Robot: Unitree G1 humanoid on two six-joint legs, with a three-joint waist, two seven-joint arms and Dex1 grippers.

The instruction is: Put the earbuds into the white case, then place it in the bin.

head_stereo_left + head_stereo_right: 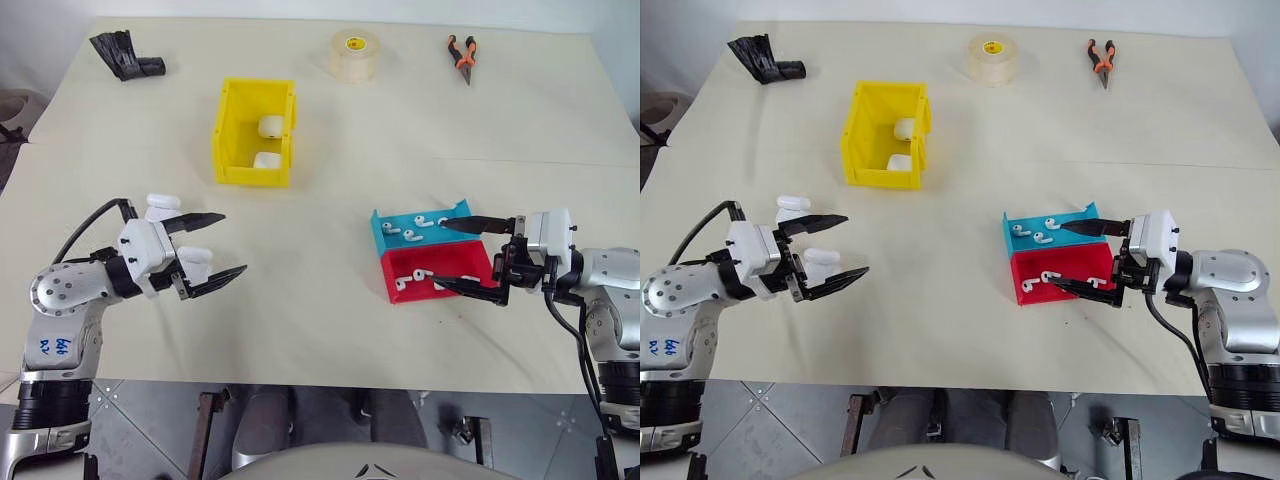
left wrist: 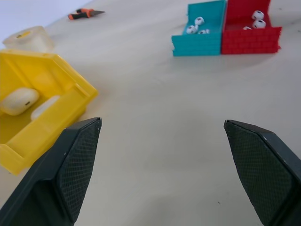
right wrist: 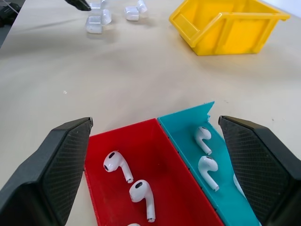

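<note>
Earbuds point(image 3: 117, 165) lie in trays; both grippers point(image 1: 212, 245) point(image 1: 470, 255) gape empty

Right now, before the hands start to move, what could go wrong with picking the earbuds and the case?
1. The earbuds are tiny and lie close together in the red tray and the blue tray; the wide open right hand may pinch two, or push a light tray away.
2. Several white cases lie beside the open left hand; it could knock one aside.
3. The yellow bin already holds two cases, so a dropped one may bounce.
</note>
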